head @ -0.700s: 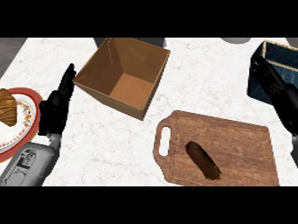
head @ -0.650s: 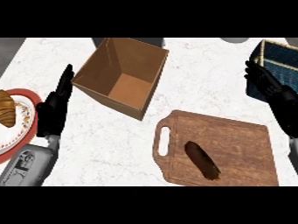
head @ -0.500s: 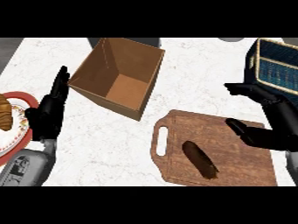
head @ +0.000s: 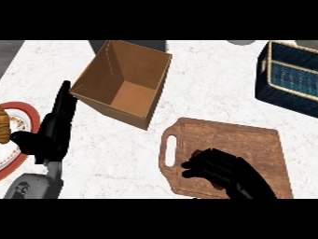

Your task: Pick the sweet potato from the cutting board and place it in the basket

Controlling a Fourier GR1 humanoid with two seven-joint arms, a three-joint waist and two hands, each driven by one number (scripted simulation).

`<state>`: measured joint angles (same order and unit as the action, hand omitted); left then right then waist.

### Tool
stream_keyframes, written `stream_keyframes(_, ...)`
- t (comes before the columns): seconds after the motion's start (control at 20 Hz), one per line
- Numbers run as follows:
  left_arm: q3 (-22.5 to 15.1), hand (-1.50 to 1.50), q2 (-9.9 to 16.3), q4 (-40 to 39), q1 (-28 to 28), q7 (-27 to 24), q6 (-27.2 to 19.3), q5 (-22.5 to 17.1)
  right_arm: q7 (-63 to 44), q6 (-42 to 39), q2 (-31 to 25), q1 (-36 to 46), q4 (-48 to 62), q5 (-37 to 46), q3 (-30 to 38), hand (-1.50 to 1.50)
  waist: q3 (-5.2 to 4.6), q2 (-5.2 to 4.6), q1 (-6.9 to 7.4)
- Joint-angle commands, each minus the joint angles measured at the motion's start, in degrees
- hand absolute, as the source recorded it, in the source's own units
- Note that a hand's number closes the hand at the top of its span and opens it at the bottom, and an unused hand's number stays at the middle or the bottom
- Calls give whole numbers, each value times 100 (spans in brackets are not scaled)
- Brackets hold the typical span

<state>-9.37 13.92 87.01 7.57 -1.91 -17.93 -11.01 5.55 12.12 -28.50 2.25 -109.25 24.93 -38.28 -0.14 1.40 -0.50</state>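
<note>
The right hand [head: 220, 170] has moved down onto the brown wooden cutting board [head: 247, 140], fingers curled, covering the sweet potato; actual grasp cannot be confirmed. The left hand [head: 54, 128] rests open.

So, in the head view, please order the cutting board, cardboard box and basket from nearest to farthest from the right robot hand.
1. Cutting board: directly under the right robot hand.
2. Cardboard box: up and to the left.
3. Basket: far upper right corner.
</note>
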Motion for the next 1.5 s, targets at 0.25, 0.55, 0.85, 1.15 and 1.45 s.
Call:
stream_keyframes(0.25, 237, 0, 34, 229, -478, -65, -28, -199, -1608, 1740, 295, -808, -186, 3606, -71, -150, -41, 101, -506)
stream_keyframes(0.55, 298, 0, 153, 389, -679, -101, -38, -152, -3036, 434, -22, -1359, -730, 5384, 49, -150, -75, 115, -633)
stream_keyframes(0.85, 197, 0, 152, 642, -697, -33, 53, -178, -4186, -1683, 364, -1839, -1684, 6434, -964, -150, -58, 5, -318)
stream_keyframes(1.15, -81, 0, -93, 669, -744, -167, -4, 0, -5401, -3572, 1724, -1968, -2055, 7797, -2624, -150, -16, -96, -61)
stream_keyframes(1.45, 0, 0, -107, 558, -469, -156, 161, -33, -5783, -4612, 2285, -1688, -1863, 8519, -2746, -150, 2, -132, 22)
